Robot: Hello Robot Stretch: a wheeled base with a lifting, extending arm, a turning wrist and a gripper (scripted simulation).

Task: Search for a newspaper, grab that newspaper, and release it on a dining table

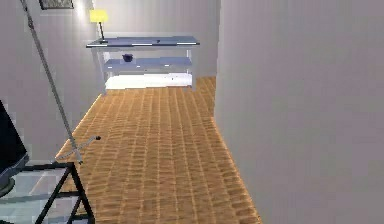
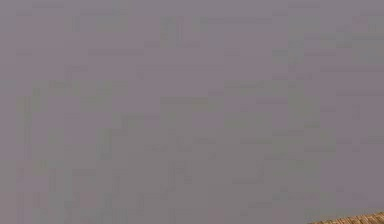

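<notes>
shelf unit (image 1: 150,62) w/ lamp (image 1: 98,17) on top far ahead; can't tell end effector state.

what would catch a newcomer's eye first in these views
The pale shelf unit at the far end of the wood-floored corridor draws the eye first, with a yellow lamp on top. Nearer, at the forward view's lower left, stands a black-framed glass stand. The arm side view faces a plain grey wall.
</notes>
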